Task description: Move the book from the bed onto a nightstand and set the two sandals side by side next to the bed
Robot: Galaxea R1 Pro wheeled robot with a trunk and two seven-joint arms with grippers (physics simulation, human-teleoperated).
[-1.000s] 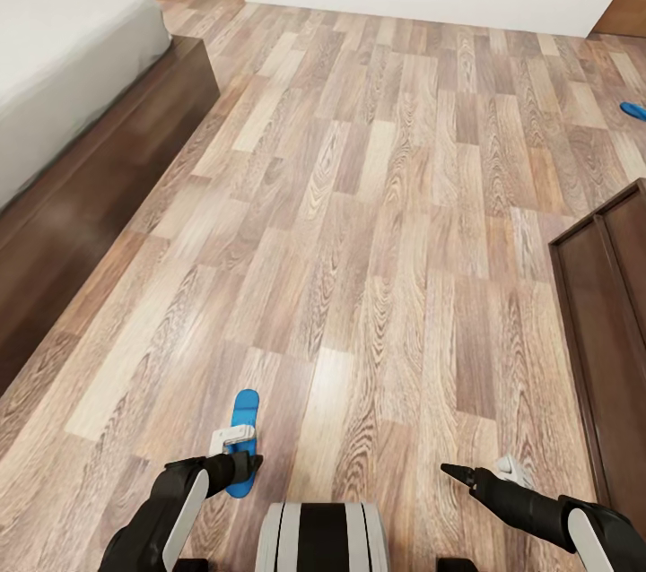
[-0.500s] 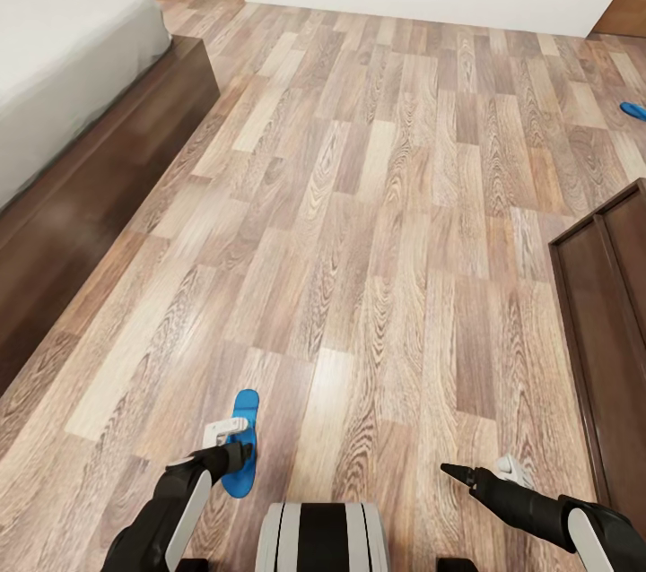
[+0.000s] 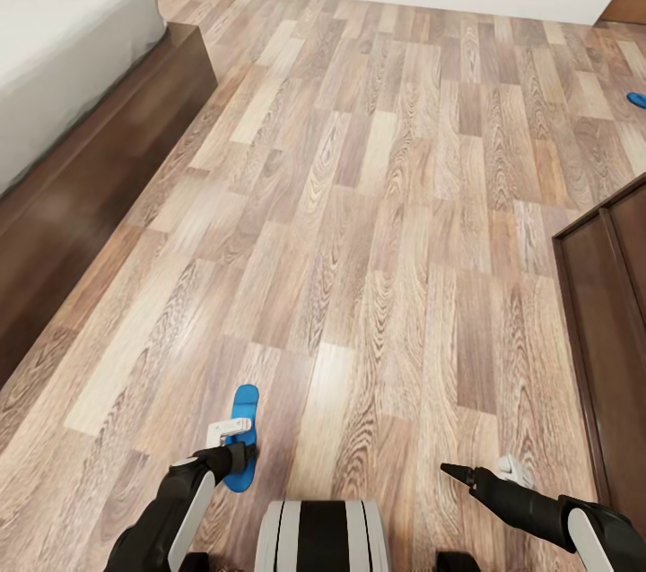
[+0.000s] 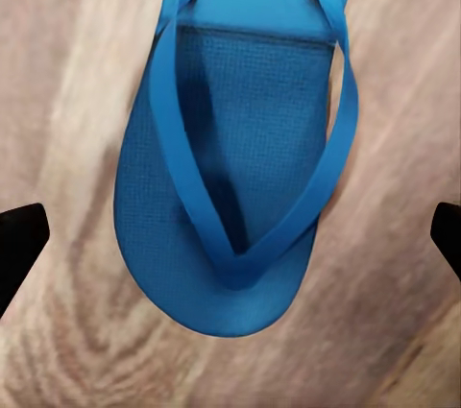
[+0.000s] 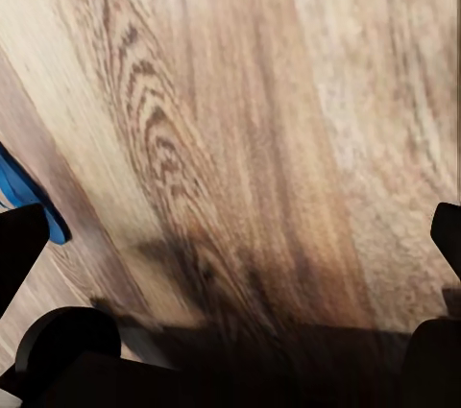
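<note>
Since a second ago the head camera has tilted down a little – the whole scene sits higher, the bed [image 3: 72, 70] included. The left gripper [image 3: 235, 451] is over the near sandal [image 3: 240, 429], as it was earlier; the sandal lies flat on the floor [image 3: 377, 222], well apart from the bed. The other sandal [image 3: 637, 99] is far off at the right edge, past the dark cabinet [image 3: 606, 348].

The left wrist view adds detail – sandal [image 4: 240, 187] strap-side up, both fingertips [image 4: 19, 235] spread wide on either side, not touching it. In the right wrist view the right gripper [image 5: 230, 245] is open over bare planks, a sliver of blue [image 5: 24, 192] at the edge.
</note>
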